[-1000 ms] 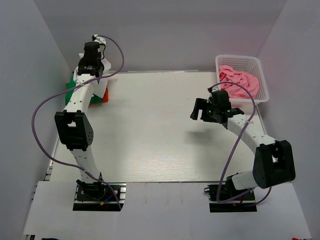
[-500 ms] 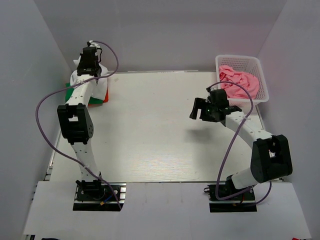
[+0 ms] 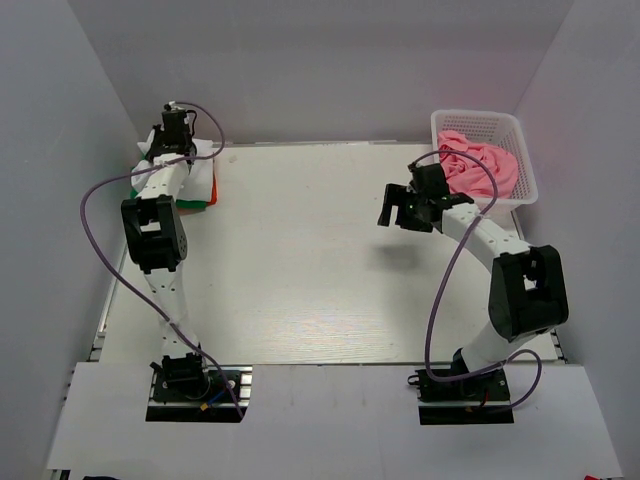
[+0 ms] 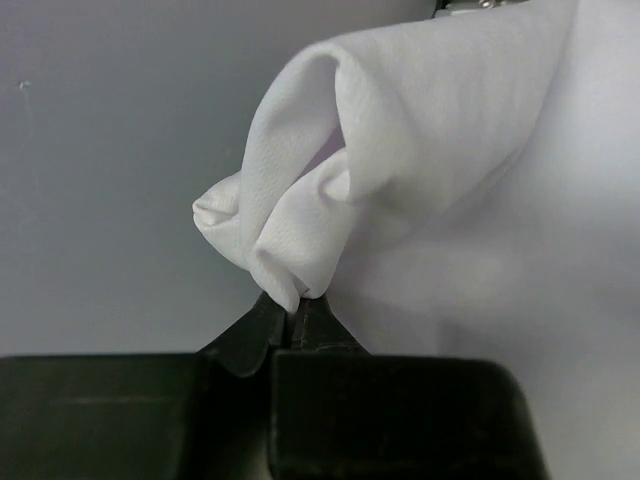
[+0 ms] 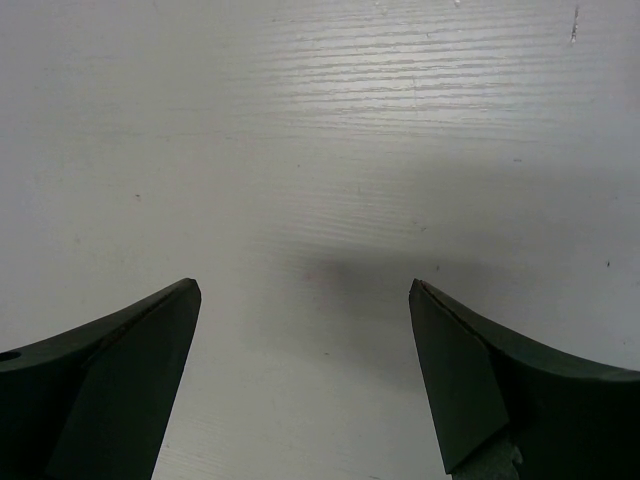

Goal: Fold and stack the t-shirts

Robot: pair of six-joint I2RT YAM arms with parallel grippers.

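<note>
A white t-shirt [image 3: 200,165] lies on a stack at the far left, over an orange shirt [image 3: 197,202] and a green shirt [image 3: 135,185]. My left gripper [image 3: 172,128] is at the stack's far edge, shut on a bunched fold of the white t-shirt [image 4: 300,220]; in the left wrist view the gripper [image 4: 295,320] pinches the cloth at its tips. A pink t-shirt [image 3: 482,165] lies crumpled in the basket. My right gripper [image 3: 395,215] hangs open and empty over bare table left of the basket; in the right wrist view [image 5: 305,290] its jaws stand wide apart.
The white plastic lattice basket [image 3: 525,185] stands at the far right corner. Grey walls close in the table [image 3: 320,270] at the back and both sides. A purple cable loops off each arm.
My left gripper has moved down over the stack, taking the white cloth with it. My right gripper has moved a little farther back.
</note>
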